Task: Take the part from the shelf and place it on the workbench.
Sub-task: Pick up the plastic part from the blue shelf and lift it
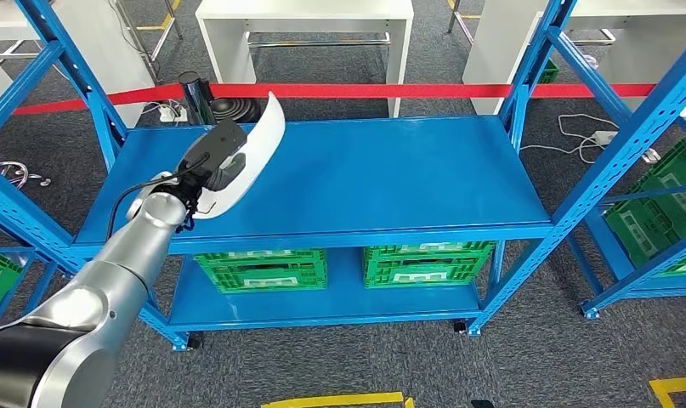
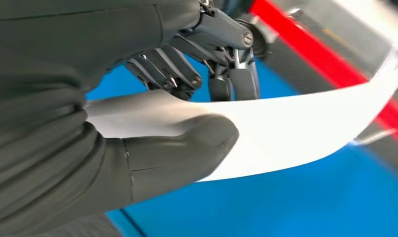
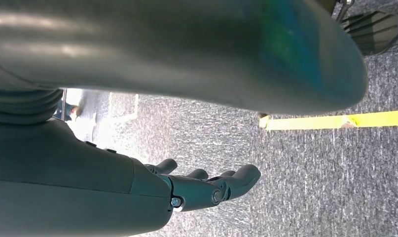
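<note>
A white curved part [image 1: 256, 153] is lifted above the left side of the blue shelf [image 1: 382, 170] top, held by my left hand [image 1: 210, 161]. Up close, the thick grey thumb [image 2: 187, 148] presses one face of the white part [image 2: 295, 128] and the dark fingers [image 2: 206, 74] close on the other. My right hand [image 3: 206, 185] hangs over the grey carpet with its fingers loosely extended and nothing in it.
Green crates [image 1: 263, 268] [image 1: 428, 262] sit on the lower shelf. Blue rack posts [image 1: 67, 76] [image 1: 611, 170] stand at both sides, with another green crate [image 1: 658, 212] at right. A red barrier tape [image 1: 407, 90] runs behind the shelf, white tables [image 1: 305, 25] beyond. Yellow floor tape [image 3: 335, 120] lies near my right hand.
</note>
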